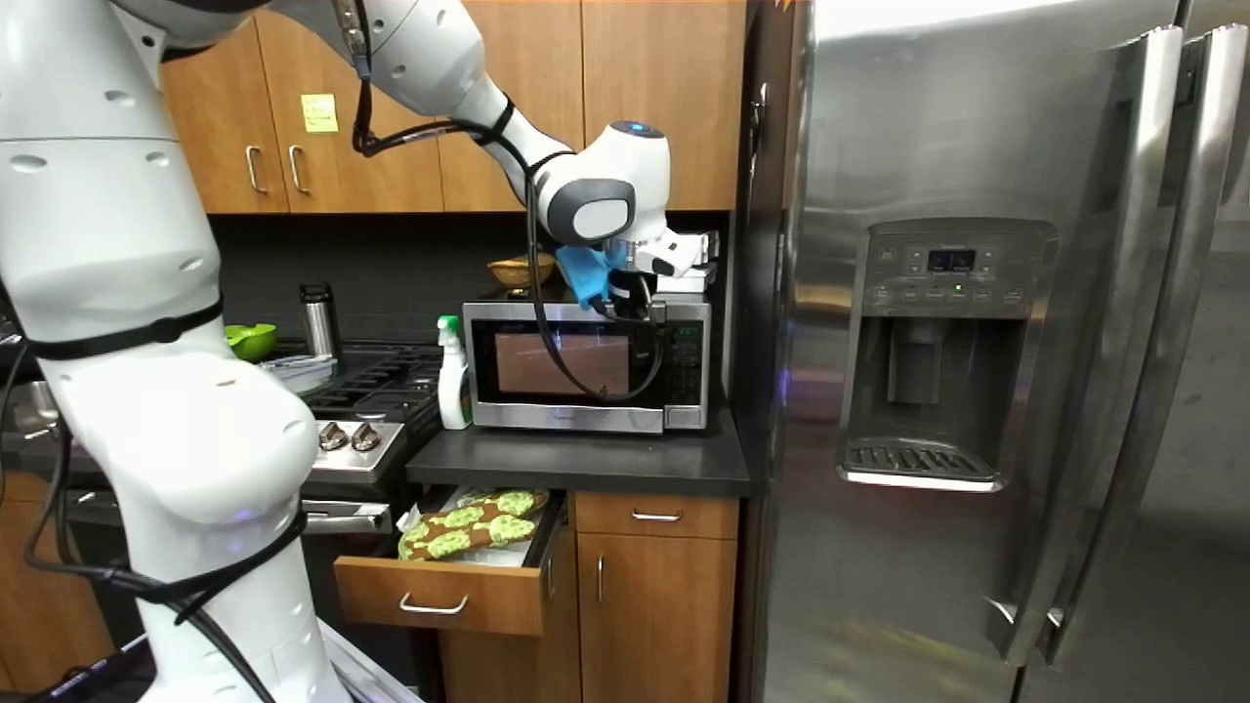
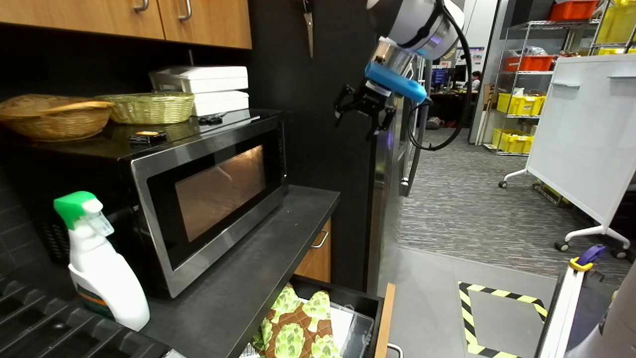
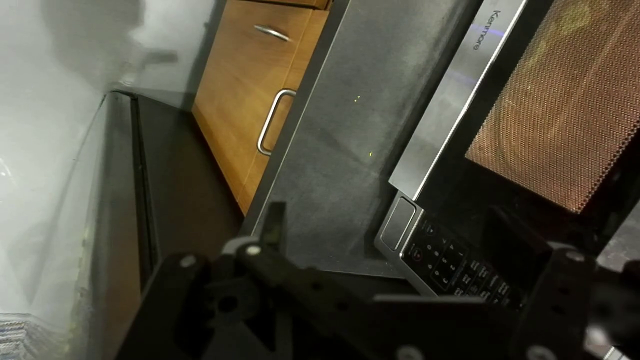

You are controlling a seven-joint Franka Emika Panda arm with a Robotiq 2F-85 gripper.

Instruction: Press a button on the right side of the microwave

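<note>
The silver-grey microwave stands on a dark counter, with a wide dark door window. It also shows in an exterior view and in the wrist view. Its control panel is on the right side. In the wrist view the panel's keypad lies between the spread fingers, its lower part hidden by the gripper. A wide silver button sits at the panel's bottom. My gripper is open and empty, in front of the microwave's right side and apart from it. It also frames the wrist view.
A stainless-steel fridge stands to the right. Baskets and white boxes sit on the microwave. A spray bottle stands beside it. An open drawer holds patterned mitts. The arm's cable hangs before the door.
</note>
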